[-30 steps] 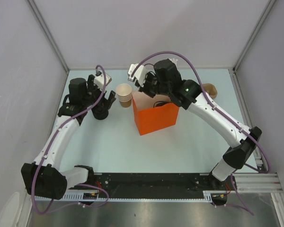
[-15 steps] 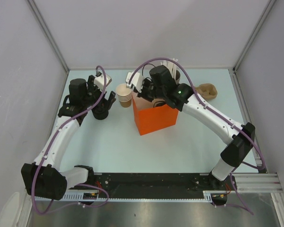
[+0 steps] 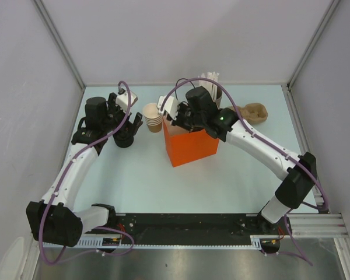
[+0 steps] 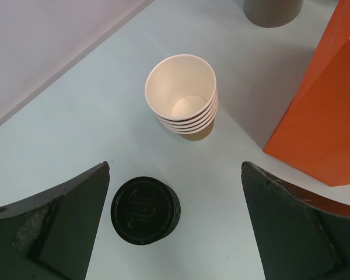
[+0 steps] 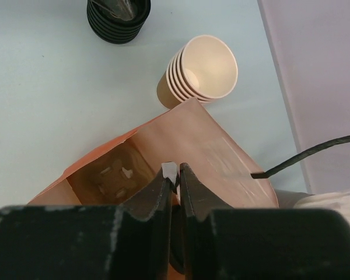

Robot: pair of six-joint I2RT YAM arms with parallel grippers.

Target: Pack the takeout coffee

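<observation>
The orange paper bag (image 3: 189, 147) stands open in the middle; it also shows in the right wrist view (image 5: 210, 151). My right gripper (image 3: 184, 119) hangs over its mouth. In its wrist view the gripper (image 5: 175, 171) is shut on a small white item (image 5: 170, 170). A dark curved shape lies under the fingers inside the bag; I cannot tell whether it is the lidded takeout coffee, which does not clearly show. My left gripper (image 3: 127, 131) is open and empty, its wrist view (image 4: 175, 175) looking down just right of the stack of black lids (image 4: 144, 210).
A stack of lidless tan cups (image 3: 154, 116) stands left of the bag, also seen from both wrists (image 4: 184, 96) (image 5: 201, 70). The lid stack (image 3: 123, 140) sits under the left gripper. A holder with white sticks (image 3: 213, 84) and a brown pulp carrier (image 3: 255, 112) stand at the back right.
My right gripper has come down over the bag's mouth, uncovering the holder of white sticks behind it. The left arm has not moved.
</observation>
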